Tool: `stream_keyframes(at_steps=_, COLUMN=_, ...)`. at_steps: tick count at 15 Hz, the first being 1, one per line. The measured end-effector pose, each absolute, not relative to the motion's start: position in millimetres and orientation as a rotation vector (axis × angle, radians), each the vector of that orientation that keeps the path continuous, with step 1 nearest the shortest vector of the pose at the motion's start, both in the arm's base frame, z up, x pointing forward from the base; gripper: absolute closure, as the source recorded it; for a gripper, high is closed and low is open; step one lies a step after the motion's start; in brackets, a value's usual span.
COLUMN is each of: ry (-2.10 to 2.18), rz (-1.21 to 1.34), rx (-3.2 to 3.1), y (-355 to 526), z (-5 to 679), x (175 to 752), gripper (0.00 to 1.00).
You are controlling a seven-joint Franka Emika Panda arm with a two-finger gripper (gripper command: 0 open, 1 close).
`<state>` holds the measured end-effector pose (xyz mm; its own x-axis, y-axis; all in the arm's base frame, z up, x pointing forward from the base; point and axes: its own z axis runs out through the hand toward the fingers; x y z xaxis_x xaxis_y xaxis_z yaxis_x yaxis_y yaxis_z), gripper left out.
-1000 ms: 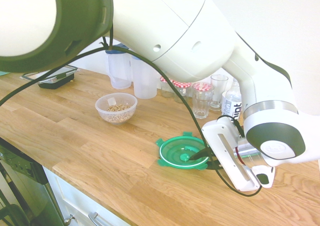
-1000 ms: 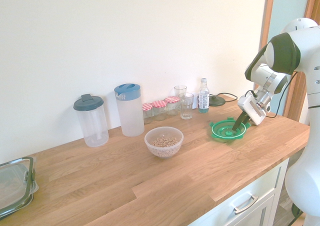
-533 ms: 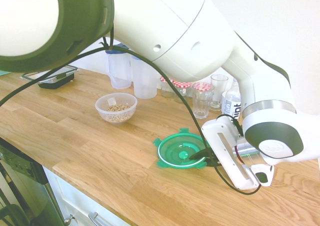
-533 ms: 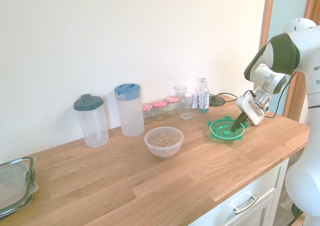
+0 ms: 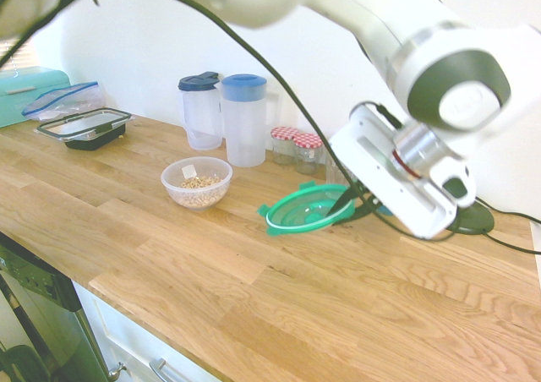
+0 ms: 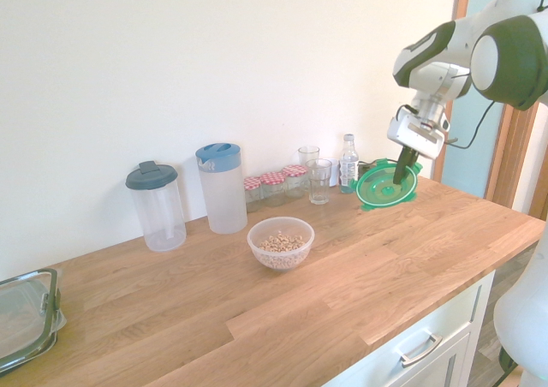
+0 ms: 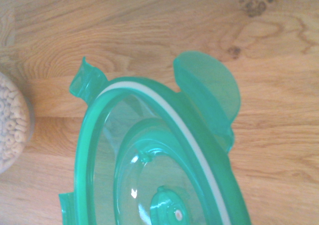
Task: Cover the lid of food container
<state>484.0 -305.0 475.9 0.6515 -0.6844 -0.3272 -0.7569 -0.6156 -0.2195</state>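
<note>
First exterior view: the black two-finger pincer [image 5: 342, 206] is closed on the rim of the round translucent green plastic lid [image 5: 304, 210], which hangs tilted beneath it, raised off the wooden counter [image 5: 338, 314]. Apart from the pincer, toward the blue-lidded pitcher [image 5: 244, 122], stands the clear plastic bowl of beige rings [image 5: 197, 183], uncovered.
</note>
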Motion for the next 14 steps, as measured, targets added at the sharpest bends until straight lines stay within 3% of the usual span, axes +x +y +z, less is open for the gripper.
stream_keyframes(at_steps=6, ry=1.222, rz=0.177, rx=-2.969, y=-238.3, z=570.7, x=489.1, gripper=1.00)
stream_keyframes(at_steps=9, ry=1.221, rz=0.097, rx=-3.183, y=-191.2, z=591.0, x=503.0, gripper=1.00)
stream_keyframes(at_steps=14, ry=1.242, rz=-0.230, rx=-3.487, y=-38.8, z=590.5, x=533.7, gripper=1.00)
